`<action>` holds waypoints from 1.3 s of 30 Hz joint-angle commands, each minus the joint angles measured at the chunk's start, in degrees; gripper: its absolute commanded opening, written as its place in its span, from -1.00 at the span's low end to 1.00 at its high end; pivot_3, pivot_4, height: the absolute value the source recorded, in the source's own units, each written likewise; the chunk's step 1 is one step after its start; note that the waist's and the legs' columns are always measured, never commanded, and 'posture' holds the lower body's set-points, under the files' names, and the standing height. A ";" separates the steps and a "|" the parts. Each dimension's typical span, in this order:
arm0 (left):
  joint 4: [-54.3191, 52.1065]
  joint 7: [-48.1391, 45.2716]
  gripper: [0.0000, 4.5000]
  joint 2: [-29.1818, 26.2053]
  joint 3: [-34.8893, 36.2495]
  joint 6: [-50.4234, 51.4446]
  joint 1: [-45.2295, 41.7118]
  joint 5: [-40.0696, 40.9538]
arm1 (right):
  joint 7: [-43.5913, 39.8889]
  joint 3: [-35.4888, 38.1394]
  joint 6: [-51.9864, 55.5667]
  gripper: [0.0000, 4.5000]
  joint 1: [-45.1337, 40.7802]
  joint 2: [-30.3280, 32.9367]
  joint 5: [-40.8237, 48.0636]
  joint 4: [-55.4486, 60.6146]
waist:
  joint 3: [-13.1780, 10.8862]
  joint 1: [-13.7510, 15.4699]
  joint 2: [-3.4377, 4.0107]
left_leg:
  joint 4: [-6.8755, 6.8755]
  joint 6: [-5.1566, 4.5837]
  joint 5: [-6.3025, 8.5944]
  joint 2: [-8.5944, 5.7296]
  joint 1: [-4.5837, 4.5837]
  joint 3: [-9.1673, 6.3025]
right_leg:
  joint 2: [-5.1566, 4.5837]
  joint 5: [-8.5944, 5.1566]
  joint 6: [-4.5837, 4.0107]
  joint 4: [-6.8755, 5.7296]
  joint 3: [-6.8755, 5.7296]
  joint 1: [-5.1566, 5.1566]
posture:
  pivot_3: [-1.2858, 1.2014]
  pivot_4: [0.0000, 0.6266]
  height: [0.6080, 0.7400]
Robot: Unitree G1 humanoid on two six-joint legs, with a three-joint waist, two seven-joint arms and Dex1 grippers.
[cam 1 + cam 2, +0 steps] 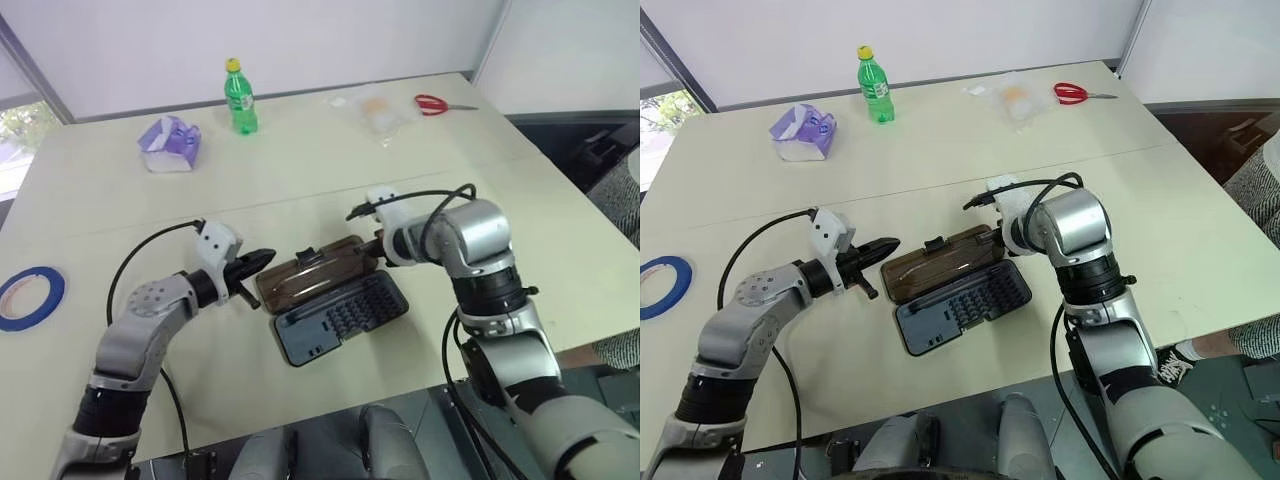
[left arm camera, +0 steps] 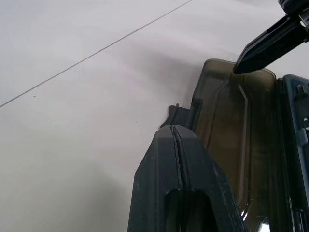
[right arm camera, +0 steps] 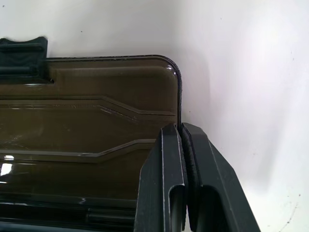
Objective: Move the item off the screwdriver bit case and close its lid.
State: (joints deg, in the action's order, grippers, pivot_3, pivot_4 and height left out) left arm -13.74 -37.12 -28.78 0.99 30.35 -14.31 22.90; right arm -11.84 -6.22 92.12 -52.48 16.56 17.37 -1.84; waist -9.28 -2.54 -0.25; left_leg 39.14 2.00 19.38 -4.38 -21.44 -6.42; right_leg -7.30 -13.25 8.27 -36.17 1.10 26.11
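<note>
The screwdriver bit case (image 1: pixel 340 318) lies open near the table's front edge, with rows of bits showing in its dark tray. Its brown lid (image 1: pixel 315 275) is folded back behind the tray, black latch (image 1: pixel 306 257) on the far long edge. Nothing lies on the case, and I cannot tell which thing on the table is the item. My left gripper (image 1: pixel 262 259) is shut, pointing level at the lid's left end just above the table. My right gripper (image 3: pixel 179 126) is shut and angled down, its tips at the lid's right short edge (image 3: pixel 177 92).
At the back of the table stand a green bottle (image 1: pixel 239 97), a purple pack (image 1: pixel 169 143), a clear plastic bag (image 1: pixel 378 113) and red scissors (image 1: pixel 440 104). A blue tape roll (image 1: pixel 30 297) lies at the left edge. A person's leg (image 1: pixel 1255 190) is beside the table's right side.
</note>
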 commanded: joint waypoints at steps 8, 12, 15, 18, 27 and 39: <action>0.32 -1.05 -1.00 0.06 -0.13 -2.65 -0.40 -1.25 | 27.12 9.40 0.38 -0.98 5.42 -0.08 24.03 3.71 | 0.00 0.14 -0.01 | 0.01 0.00 0.00 0.01 0.01 -0.01 | -0.02 0.00 0.00 -0.01 0.00 -0.03 | 0.03 -0.52 1.00; 0.92 -1.53 -1.00 0.06 -0.19 -3.11 -0.47 -1.46 | 40.65 10.17 0.38 -0.98 7.35 2.12 41.58 4.07 | 0.01 0.16 -0.01 | 0.01 -0.01 0.00 0.02 0.01 -0.02 | -0.04 0.00 0.00 0.01 0.00 -0.05 | 0.03 -0.52 1.00; 1.34 -1.83 -1.00 0.09 -0.29 -3.42 -0.61 -1.57 | 50.20 10.05 0.38 -0.98 7.92 4.76 54.28 2.04 | 0.00 0.12 -0.01 | 0.00 -0.01 0.00 0.02 0.01 0.00 | -0.04 0.00 0.00 0.01 -0.01 -0.05 | 0.03 -0.52 1.00; 1.75 -2.17 -1.00 0.02 -0.32 -3.74 -0.63 -1.67 | 57.85 9.07 0.38 -0.98 8.83 8.19 66.09 0.70 | 0.00 0.17 -0.01 | 0.00 -0.01 0.00 0.03 0.01 0.02 | -0.04 0.00 0.00 0.02 -0.01 -0.07 | 0.03 -0.52 1.00; 2.32 -2.84 -1.00 -0.13 -0.24 -4.37 -0.52 -1.96 | 73.01 -5.50 -14.13 -0.98 10.13 22.33 95.63 2.18 | 0.00 0.14 -0.02 | 0.01 -0.05 0.00 0.05 0.03 0.07 | 0.00 0.00 0.00 0.13 -0.06 -0.22 | 0.03 -0.52 1.00; 2.47 -3.02 -1.00 0.26 -0.48 -4.97 -0.43 -2.37 | 75.26 -7.19 -19.61 -0.98 11.38 24.11 95.63 5.20 | 0.00 0.27 -0.03 | 0.03 -0.08 0.02 0.19 0.05 0.07 | 0.04 0.00 0.00 0.14 -0.05 -0.27 | 0.03 -0.52 1.00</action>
State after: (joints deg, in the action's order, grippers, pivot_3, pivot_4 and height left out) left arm -10.66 -39.82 -28.58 0.62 26.64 -14.33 20.64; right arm 63.44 -13.54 73.24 -40.92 39.78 112.02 1.16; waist -9.28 -2.26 -0.27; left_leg 39.17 1.92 19.40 -4.19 -21.40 -6.36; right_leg -7.26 -13.25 8.27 -36.03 1.05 25.84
